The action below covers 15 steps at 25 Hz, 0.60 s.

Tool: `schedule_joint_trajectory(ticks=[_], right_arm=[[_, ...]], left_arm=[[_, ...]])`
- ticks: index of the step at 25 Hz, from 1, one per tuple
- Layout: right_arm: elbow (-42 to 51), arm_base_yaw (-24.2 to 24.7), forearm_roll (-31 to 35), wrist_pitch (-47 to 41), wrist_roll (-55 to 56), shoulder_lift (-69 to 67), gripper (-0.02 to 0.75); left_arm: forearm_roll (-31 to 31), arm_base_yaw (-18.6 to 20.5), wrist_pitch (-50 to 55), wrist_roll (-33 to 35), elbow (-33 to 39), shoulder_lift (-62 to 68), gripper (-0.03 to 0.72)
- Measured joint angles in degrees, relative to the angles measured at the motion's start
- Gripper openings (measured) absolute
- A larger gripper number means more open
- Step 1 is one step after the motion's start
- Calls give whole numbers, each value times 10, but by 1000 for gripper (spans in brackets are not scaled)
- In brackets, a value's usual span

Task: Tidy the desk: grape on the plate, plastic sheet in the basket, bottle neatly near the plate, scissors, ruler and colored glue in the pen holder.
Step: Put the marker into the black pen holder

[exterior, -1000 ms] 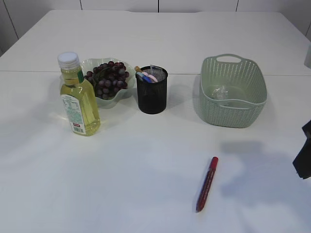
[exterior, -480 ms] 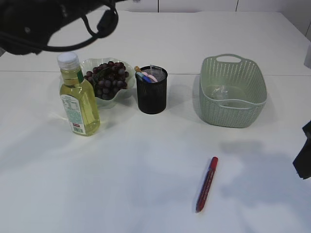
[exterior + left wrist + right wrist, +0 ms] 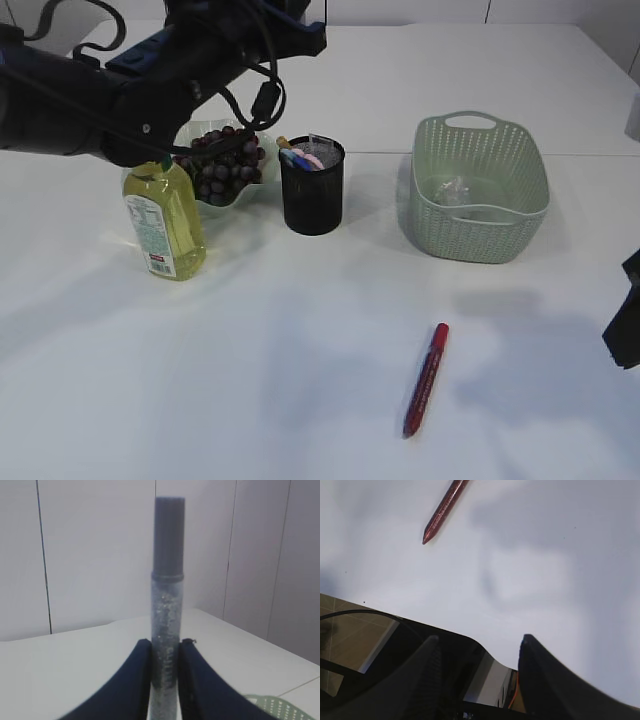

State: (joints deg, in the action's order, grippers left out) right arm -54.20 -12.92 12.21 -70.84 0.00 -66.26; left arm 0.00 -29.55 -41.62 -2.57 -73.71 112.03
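Observation:
My left gripper (image 3: pixel 166 642) is shut on a silvery glitter colored glue stick (image 3: pixel 167 580) with a dark cap, held upright in the air. The left arm (image 3: pixel 150 80) reaches over the bottle (image 3: pixel 165 225) and the plate (image 3: pixel 228 205) of grape (image 3: pixel 225 165). A red colored glue stick (image 3: pixel 426 378) lies on the table at the front right, also in the right wrist view (image 3: pixel 445 511). My right gripper (image 3: pixel 480 639) is open and holds nothing, at the table's right edge (image 3: pixel 622 330). The black pen holder (image 3: pixel 312 195) holds pink and blue items; scissors and ruler cannot be told apart. The plastic sheet (image 3: pixel 455 190) lies in the basket (image 3: pixel 480 215).
The bottle of yellow liquid stands left of the plate, its cap hidden behind the left arm. The green basket sits at the back right. A table seam (image 3: pixel 380 152) runs behind the objects.
The left arm has swung in from the upper left and now stretches right above the bottle and plate. The right gripper and the red glue stick have not moved.

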Motion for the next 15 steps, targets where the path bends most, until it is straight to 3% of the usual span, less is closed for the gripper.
schedule_joint_trajectory(ticks=[15], right_arm=[[0,0,-2,10,0,0,398]], left_arm=[[0,4,-1,0,-47,85,133]])
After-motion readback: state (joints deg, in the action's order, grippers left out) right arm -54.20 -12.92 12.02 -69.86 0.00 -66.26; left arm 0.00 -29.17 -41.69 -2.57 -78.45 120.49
